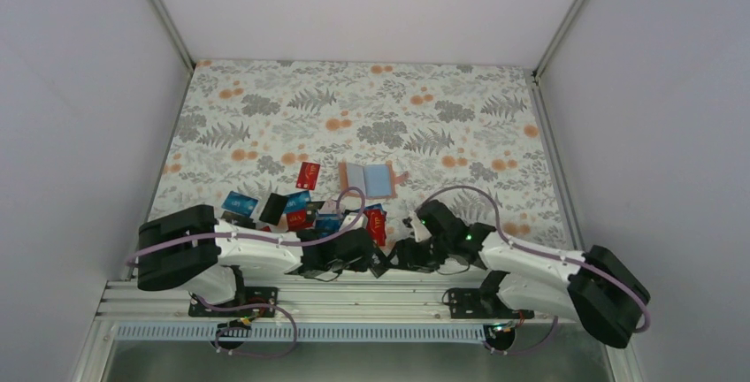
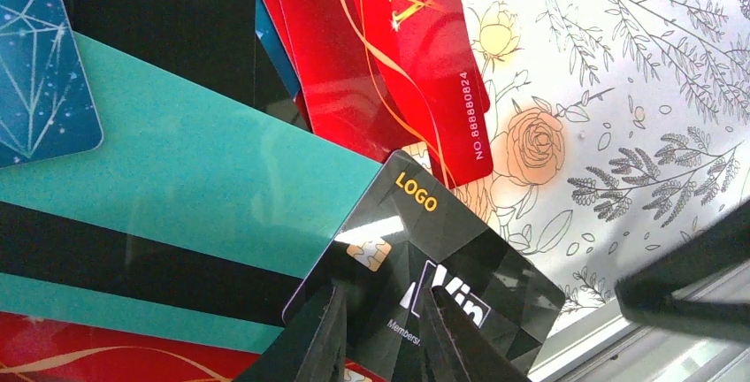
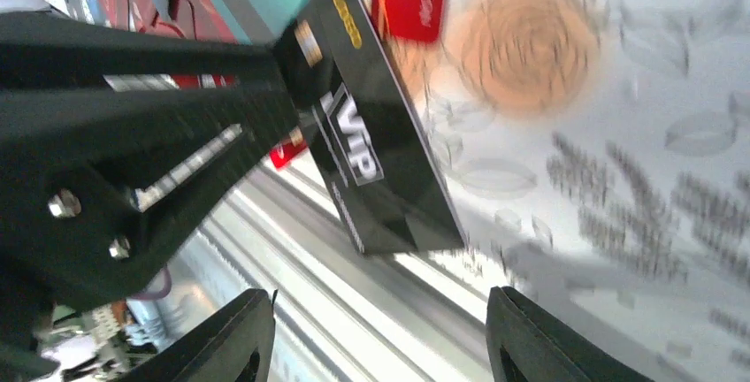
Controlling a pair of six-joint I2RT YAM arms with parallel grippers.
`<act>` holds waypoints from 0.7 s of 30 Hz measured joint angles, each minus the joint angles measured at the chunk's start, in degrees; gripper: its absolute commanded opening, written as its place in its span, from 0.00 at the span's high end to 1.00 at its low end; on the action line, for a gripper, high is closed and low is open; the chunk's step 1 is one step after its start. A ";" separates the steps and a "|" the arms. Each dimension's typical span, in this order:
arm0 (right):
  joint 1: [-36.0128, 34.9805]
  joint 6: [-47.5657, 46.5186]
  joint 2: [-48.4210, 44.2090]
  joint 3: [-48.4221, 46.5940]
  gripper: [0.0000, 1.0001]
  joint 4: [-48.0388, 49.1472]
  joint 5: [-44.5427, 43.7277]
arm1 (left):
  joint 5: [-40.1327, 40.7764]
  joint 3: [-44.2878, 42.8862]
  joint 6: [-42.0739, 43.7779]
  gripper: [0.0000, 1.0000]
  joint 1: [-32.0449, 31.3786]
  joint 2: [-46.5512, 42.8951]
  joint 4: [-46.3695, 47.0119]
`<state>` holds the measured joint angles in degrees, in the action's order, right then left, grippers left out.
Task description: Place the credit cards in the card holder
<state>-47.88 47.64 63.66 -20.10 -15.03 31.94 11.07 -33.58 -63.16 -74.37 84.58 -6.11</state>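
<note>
One black card [image 2: 442,276], printed LOGO and VIP, is under the still-parted fingers of the left gripper [image 2: 382,311], not yet gripped. It lies over the other credit cards [image 1: 301,210], which are heaped at the near edge of the table [image 1: 398,108]. We see the card holder [image 1: 367,179] lying open just beyond the heap. The right gripper [image 3: 380,311] faces that card with its fingers spread wide, holding nothing. Both arms lie low, forearms reaching inward toward each other.

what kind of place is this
Probably a robotics test cell: plain white panel walls, two white-and-black robot arms bolted to an aluminium rail, and a floral-print table cover strewn with plastic credit cards.
</note>
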 measured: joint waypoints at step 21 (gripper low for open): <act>-13.42 39.28 -14.34 9.42 0.41 7.28 -6.12 | -0.44 -0.28 0.59 0.77 0.02 0.52 0.50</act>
<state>-61.30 86.91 49.32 -10.68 -7.75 25.82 10.63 -33.87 -62.57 -74.35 85.10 -5.61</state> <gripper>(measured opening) 0.598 0.233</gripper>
